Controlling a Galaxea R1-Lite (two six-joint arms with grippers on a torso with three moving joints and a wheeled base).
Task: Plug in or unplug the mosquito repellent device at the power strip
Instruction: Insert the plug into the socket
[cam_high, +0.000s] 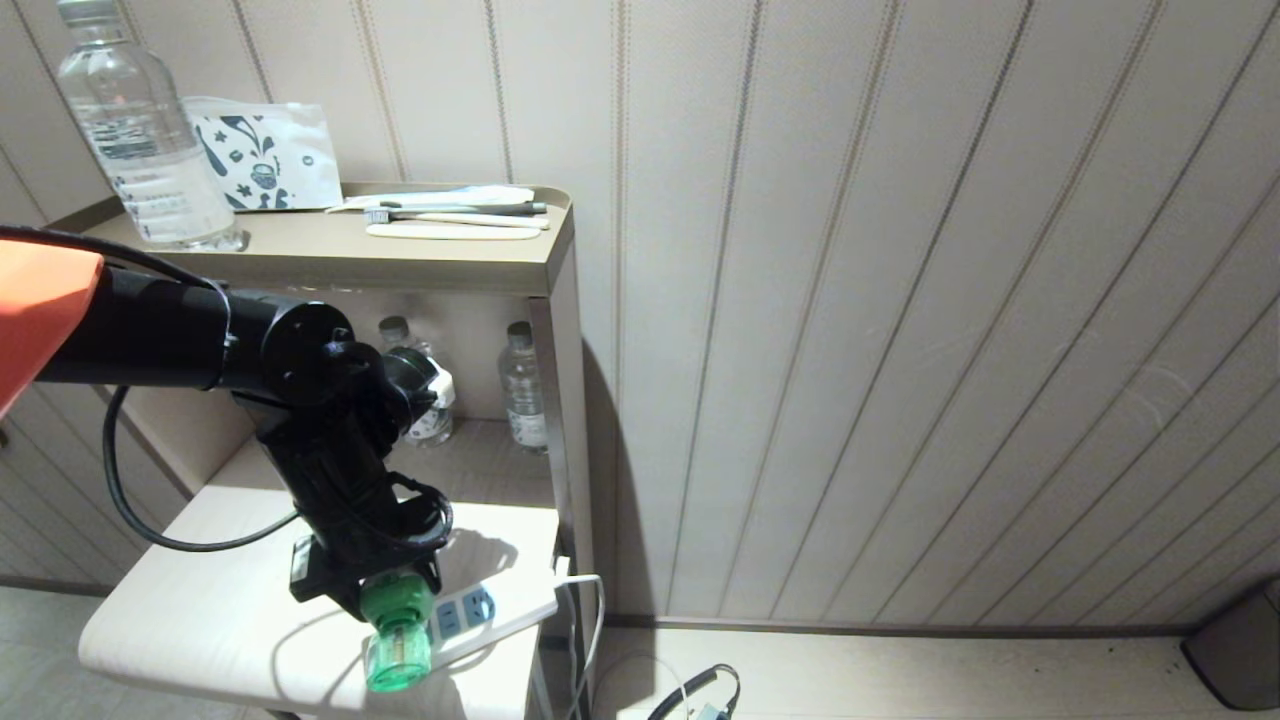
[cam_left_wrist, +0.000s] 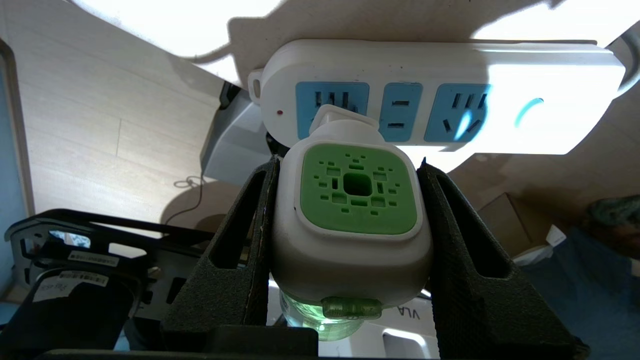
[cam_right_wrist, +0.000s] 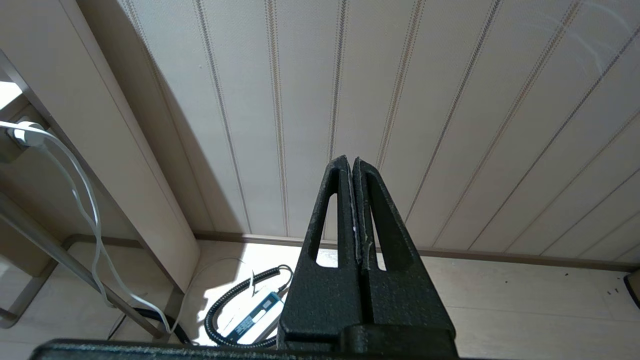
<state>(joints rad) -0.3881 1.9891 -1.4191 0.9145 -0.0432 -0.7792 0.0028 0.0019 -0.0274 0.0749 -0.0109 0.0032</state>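
Head view shows the left gripper (cam_high: 385, 590) reaching down over a small pale table (cam_high: 200, 620). It holds the mosquito repellent device (cam_high: 398, 640), and the green bottle part pokes out below the black fingers. The power strip (cam_high: 480, 612) lies on the table just beside it, near the table's edge, with its white cord (cam_high: 590, 620) hanging down by the wall.

The left wrist view is much closer. The two black fingers (cam_left_wrist: 235, 260) squeeze the white head of the mosquito repellent device (cam_left_wrist: 357, 210) from both sides. Its green middle faces the camera. The plug end of the device sits right at the first blue socket of the power strip (cam_left_wrist: 550, 100). I cannot tell if the pins are pushed all the way in, partly in, or just out.

So the grabbing part is done. What is left, I think, is either a last push into the socket or a pull away from it, and then letting go.

The right gripper (cam_right_wrist: 354, 210) is parked away from the table, pointing at the striped wall. Its fingers are pressed together and hold nothing.
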